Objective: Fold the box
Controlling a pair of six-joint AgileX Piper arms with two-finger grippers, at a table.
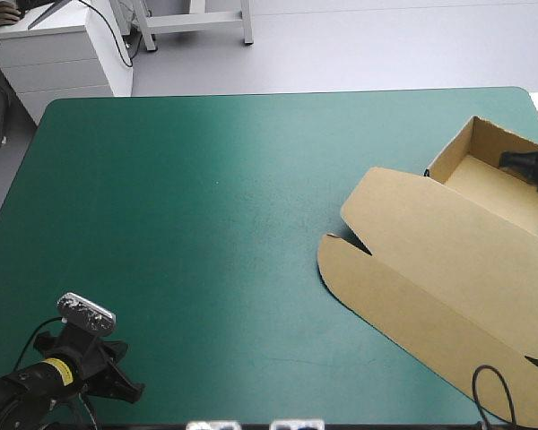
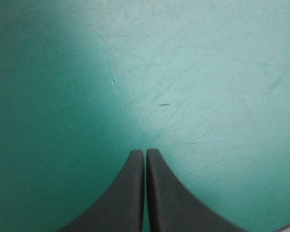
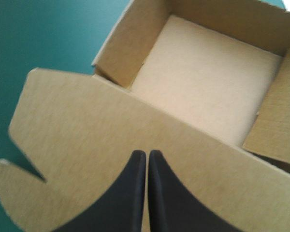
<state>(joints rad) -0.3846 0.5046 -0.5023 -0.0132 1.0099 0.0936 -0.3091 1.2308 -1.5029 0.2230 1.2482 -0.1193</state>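
While both my jaws stand shut and empty, the right pair may shove the box point(image 1: 448, 260) beneath them off the table point(image 1: 206, 224).

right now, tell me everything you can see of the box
The box is cut brown corrugated board, half built. At the table's far right it forms an open tray with raised walls and nothing inside; one side flap leans inward. Its lid lies flat toward the near edge and ends in a long flap with a rounded corner, a slit cut between them. It rests on the teal-green cover. The right pincer, shut, is over it; contact can't be told.
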